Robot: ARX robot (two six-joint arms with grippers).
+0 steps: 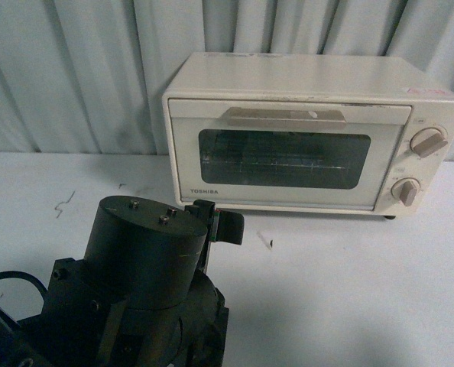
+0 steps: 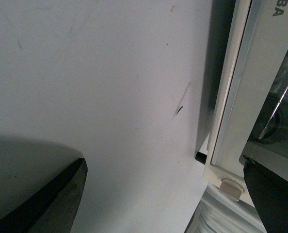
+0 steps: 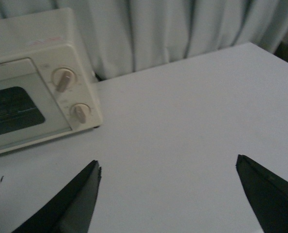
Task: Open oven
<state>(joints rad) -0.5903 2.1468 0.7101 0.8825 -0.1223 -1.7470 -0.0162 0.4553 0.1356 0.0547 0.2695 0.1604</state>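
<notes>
The oven (image 1: 315, 76) sits at the back of the white tabletop (image 1: 349, 290) against a curtain (image 1: 66, 69), its door (image 1: 380, 164) shut and a wire rack (image 1: 280, 164) showing behind the dark glass. The left gripper (image 2: 163, 165) hovers just beside the oven's lower front corner, jaws apart and empty. The right gripper (image 3: 167, 161) hangs over the tabletop on the knob side, jaws spread wide, holding nothing.

Bare white table (image 1: 349, 290) lies open before the oven (image 1: 311, 176), its bar handle (image 1: 286, 117) facing out unblocked. The curtain (image 1: 66, 69) hangs close behind; the left arm (image 1: 135, 267) crowds the near-left corner.
</notes>
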